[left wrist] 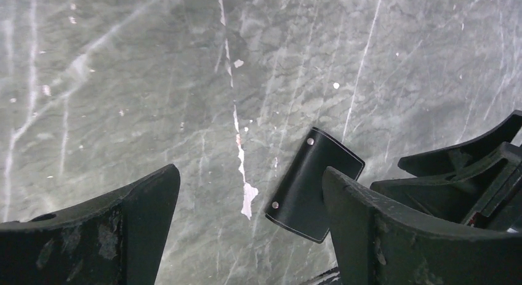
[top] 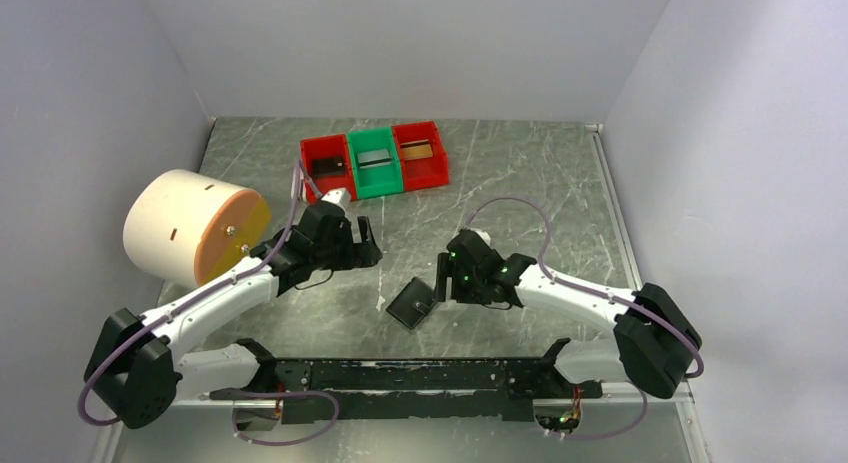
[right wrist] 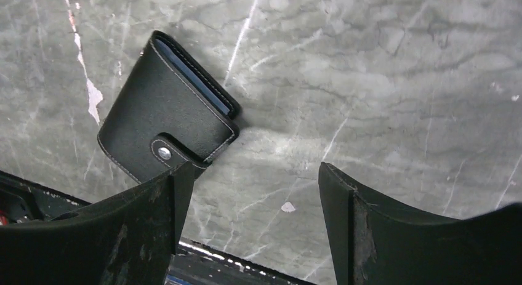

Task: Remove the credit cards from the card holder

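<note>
A black card holder (top: 410,305) lay closed, its snap tab fastened, flat on the grey marbled table (top: 560,183), toward 6 o'clock from the table's middle. The right tool (top: 440,280) hovered just beside it at 2 o'clock, jaws wide, holding nothing. The left tool (top: 368,245) hung apart at 11 o'clock, jaws wide and empty. Red and green bins (top: 375,161) sat at 12 o'clock.

We see the card holder (right wrist: 163,106) lying closed on the grey marbled table (right wrist: 381,82), its snap tab (right wrist: 169,151) fastened. The right gripper (right wrist: 252,180) stands wide open, its left finger (right wrist: 154,217) overlapping the holder's near corner; whether they touch is unclear.
</note>
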You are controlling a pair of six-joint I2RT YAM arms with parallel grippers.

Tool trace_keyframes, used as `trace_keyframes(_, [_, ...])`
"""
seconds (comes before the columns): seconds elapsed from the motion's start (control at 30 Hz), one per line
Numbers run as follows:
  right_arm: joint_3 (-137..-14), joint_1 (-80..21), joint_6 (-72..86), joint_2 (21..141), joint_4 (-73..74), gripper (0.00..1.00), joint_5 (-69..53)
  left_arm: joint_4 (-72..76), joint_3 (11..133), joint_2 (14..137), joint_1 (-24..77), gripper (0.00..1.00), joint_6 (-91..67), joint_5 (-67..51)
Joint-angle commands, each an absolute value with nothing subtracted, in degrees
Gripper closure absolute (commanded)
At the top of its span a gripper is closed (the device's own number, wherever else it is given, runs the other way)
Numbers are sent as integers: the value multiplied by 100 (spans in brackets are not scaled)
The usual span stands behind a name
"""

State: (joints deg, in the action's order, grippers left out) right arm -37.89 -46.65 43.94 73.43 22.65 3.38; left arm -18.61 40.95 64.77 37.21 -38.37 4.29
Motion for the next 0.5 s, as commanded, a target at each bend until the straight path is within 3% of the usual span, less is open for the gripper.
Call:
trace_keyframes(0.0, [-3780,-4787,5175,7259,2226,23,448,-1347,4088,6699,3709,11,-3771,-301])
trace_keyframes(0.27, [-3832,-5061,5667,7835,1257,30,-23,-1122,3790,6802,3709,18,-3978,-552])
trace_keyframes(0.47, [-4566,-5049,5248,8585,1321,34,-19,-1131,3578,6601,3710,25,-4052,-512])
